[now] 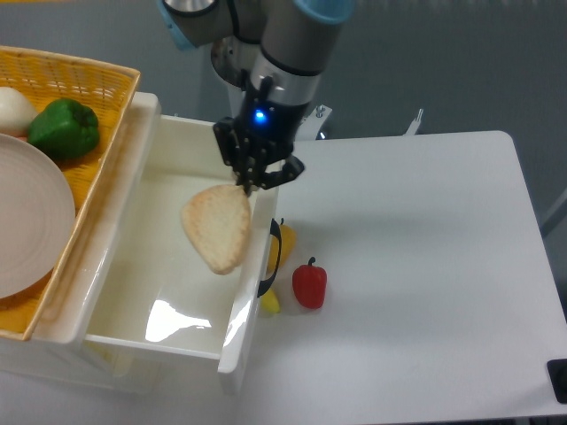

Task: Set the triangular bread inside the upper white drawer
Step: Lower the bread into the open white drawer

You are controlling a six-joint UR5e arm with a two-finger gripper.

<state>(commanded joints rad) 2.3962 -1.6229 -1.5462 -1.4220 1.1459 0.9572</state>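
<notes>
1. Your triangular bread (218, 227) hangs in the air over the upper white drawer (168, 257), near its right wall — narrow end up at the gripper (247, 184), broad rounded end down and slightly left, long axis close to vertical with a small tilt.
2. The bread's flat tan face is turned toward the camera, and its lower tip is just left of the drawer's right wall in this view.
3. The jaws are clenched on the bread's top corner — you can see the fingers pinching right at the tip.
4. Inside the drawer you have a bare glossy white floor with a bright glare patch near the front; the bread is above it, not resting on it.
5. The dark handle (270, 258) sits on the drawer's right face, with a yellow item (282, 251) tucked just beside it.
6. The red pepper (309, 284) stands on the white table (425, 292) just right of that handle.
7. The yellow wicker basket (66, 97) at left holds a green pepper (62, 127), a white round item (15, 110) and a pale plate (31, 226).
8. Your arm comes down from the top, wrist pointing nearly straight down, a blue light lit on the gripper body.
</notes>
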